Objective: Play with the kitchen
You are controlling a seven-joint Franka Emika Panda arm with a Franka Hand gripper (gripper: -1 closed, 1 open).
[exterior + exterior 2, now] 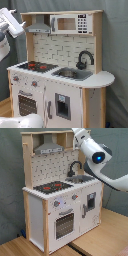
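The kitchen [60, 75] of white panels and pale wood stands upright in both exterior views. Its black-red hob [36, 65], sink [70, 73] and black tap [85, 59] are on the counter, with the grey hood [39, 25] above and the windowed oven door [25, 104] below. My gripper [15, 22] hangs in the air at the first exterior view's upper left, just left of the hood and above the hob's level, touching nothing I can see. In the second exterior view the white arm [95, 155] reaches up past the kitchen's [60, 203] top shelf, and the gripper is cut off by the top edge.
A grey curtain [115, 50] hangs behind the kitchen. The kitchen stands on a wooden surface [105, 235]. The arm's white base [22, 121] shows at the first exterior view's bottom left.
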